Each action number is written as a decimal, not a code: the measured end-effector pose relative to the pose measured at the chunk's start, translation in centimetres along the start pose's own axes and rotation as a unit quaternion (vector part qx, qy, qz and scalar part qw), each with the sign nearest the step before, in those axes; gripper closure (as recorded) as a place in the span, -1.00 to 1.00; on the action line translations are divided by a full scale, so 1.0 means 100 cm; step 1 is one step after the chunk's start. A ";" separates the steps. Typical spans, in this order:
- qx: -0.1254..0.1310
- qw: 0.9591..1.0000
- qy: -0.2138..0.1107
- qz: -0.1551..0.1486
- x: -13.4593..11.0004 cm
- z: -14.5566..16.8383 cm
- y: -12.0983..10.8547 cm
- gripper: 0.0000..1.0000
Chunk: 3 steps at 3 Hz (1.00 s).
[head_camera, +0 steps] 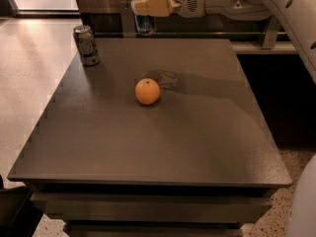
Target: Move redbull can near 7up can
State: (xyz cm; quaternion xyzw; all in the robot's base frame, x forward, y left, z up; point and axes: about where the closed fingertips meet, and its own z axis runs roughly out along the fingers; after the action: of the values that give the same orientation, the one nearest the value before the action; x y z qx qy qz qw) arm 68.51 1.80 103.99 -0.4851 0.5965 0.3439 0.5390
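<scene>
The redbull can [144, 23], slim with a blue lower body, hangs in my gripper [148, 6] above the far edge of the table; its top is cut off by the upper edge of the view. The gripper is shut on the can and holds it clear of the surface. The 7up can [86, 45], wider and silvery-grey with dark markings, stands upright at the table's far left corner. It is to the left of the held can and lower in the view.
An orange [147, 91] sits near the middle of the dark grey table [197, 147]. My white arm [276, 9] reaches in from the upper right. A dark counter runs behind the table, and pale floor lies to the left.
</scene>
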 end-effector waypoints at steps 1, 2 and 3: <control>0.006 1.000 -0.013 0.007 0.022 0.019 -0.011 1.00; 0.009 0.999 -0.029 -0.012 0.038 0.041 -0.016 1.00; 0.013 0.999 -0.029 -0.034 0.052 0.059 -0.017 1.00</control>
State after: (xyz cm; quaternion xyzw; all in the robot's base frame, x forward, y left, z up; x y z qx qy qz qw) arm 72.25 5.76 98.01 -0.4880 0.5679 0.3320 0.5737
